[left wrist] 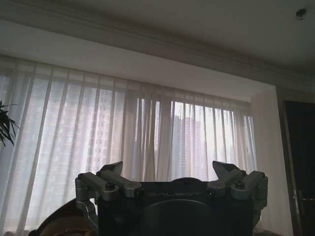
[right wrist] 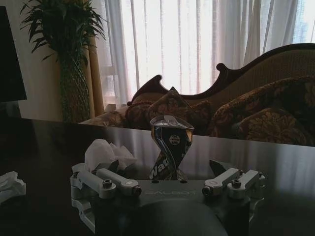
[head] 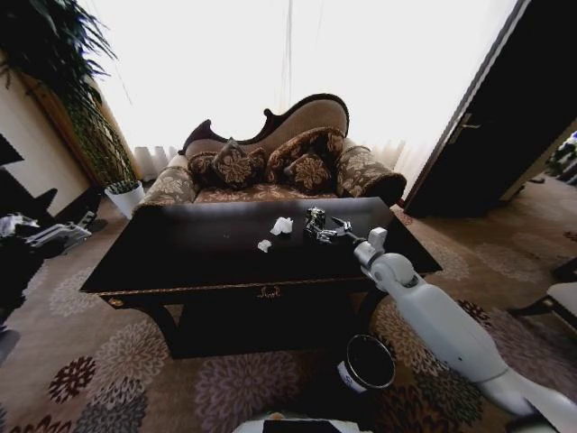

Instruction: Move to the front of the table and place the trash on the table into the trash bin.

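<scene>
right tool (right wrist: 168,178) open before crushed can (right wrist: 170,147), paper wads (head: 281,226) beside, left tool (left wrist: 171,181) open

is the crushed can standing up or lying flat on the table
Standing up. The crushed can rises upright, twisted, from the table, between the open fingers of the right gripper.
</scene>
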You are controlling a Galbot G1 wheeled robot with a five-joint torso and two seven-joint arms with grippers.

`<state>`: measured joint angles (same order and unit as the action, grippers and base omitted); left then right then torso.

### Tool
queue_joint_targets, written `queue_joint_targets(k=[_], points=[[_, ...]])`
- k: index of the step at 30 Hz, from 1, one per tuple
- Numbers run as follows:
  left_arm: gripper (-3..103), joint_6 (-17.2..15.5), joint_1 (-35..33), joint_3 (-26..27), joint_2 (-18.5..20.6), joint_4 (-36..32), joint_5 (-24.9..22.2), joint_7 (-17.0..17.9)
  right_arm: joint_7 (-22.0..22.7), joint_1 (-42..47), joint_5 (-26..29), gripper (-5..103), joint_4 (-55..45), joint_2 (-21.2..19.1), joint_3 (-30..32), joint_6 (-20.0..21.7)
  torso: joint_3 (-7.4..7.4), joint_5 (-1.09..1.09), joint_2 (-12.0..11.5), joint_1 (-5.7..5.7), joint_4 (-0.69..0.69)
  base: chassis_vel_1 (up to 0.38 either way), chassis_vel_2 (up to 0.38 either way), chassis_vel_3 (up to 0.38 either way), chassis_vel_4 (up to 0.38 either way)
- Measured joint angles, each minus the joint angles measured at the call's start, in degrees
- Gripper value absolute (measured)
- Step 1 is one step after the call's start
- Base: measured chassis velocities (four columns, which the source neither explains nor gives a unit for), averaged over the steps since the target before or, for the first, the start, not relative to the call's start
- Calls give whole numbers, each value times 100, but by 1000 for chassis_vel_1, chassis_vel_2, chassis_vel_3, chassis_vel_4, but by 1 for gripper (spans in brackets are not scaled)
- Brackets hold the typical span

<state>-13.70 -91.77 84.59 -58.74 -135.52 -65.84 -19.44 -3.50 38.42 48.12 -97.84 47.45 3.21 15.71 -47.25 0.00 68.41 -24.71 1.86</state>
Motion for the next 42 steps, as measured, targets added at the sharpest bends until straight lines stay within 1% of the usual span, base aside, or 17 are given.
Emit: queue_joint_targets(k=[6, 23, 25, 27, 28, 31, 33, 35, 36, 37, 38, 39, 40, 42], points=[[100, 3, 7, -43, -22, 15, 50, -14, 71, -184, 41, 100, 125, 32, -200, 88, 0, 0, 0, 0, 0, 0, 0, 0, 0], [100, 11, -3, -44, -34, 49, 88, -24, 75, -644, 204, 100, 512, 159, -585, 91, 0, 0, 0, 0, 0, 0, 0, 0, 0], [100, 12, -2, -46, -35, 51, 90, -24, 75, -657, 204, 101, 527, 169, -597, 90, 0, 0, 0, 0, 0, 0, 0, 0, 0], [100, 12, -1, -54, -38, 54, 97, -27, 75, -676, 199, 93, 567, 186, -619, 78, 0, 0, 0, 0, 0, 0, 0, 0, 0], [100, 12, -1, -54, -38, 54, 97, -27, 75, -676, 199, 93, 567, 186, -619, 78, 0, 0, 0, 0, 0, 0, 0, 0, 0], [100, 12, 0, -71, -40, 59, 110, -30, 66, -680, 190, 77, 599, 201, -626, 60, 0, 0, -1, 0, 0, 0, 0, 0, 0], [100, 12, 1, -75, -40, 60, 113, -31, 60, -679, 190, 77, 602, 203, -626, 53, 0, 0, 0, 0, 0, 0, 0, 0, 0], [100, 13, 2, -85, -41, 64, 119, -32, 44, -676, 194, 65, 604, 212, -604, 35, 0, 0, 0, 0, 0, 0, 0, 0, 0], [100, 13, 3, -87, -41, 64, 121, -32, 43, -676, 196, 65, 604, 213, -599, 33, 0, 0, 0, 0, 0, 0, 0, 0, 0], [100, 13, 3, -91, -41, 67, 128, -33, 35, -672, 205, 55, 605, 211, -578, 20, 0, 0, 0, 0, 0, 0, 0, 0, 0], [100, 13, 3, -91, -41, 67, 128, -33, 35, -672, 205, 55, 605, 211, -578, 20, 0, 0, 0, 0, 0, 0, 0, 0, 0], [100, 14, 4, -93, -41, 69, 130, -33, 27, -667, 208, 49, 602, 202, -569, 11, 0, 0, 0, 0, 0, 0, 0, 0, 0], [100, 15, 6, -95, -41, 69, 130, -33, 20, -663, 210, 49, 595, 197, -563, 6, 0, 0, 0, 0, 0, 0, 0, 0, 0], [100, 15, 7, -100, -39, 69, 132, -34, 7, -648, 223, 38, 554, 183, -541, -6, 0, 0, 0, 0, 0, 0, 0, 0, 0]])
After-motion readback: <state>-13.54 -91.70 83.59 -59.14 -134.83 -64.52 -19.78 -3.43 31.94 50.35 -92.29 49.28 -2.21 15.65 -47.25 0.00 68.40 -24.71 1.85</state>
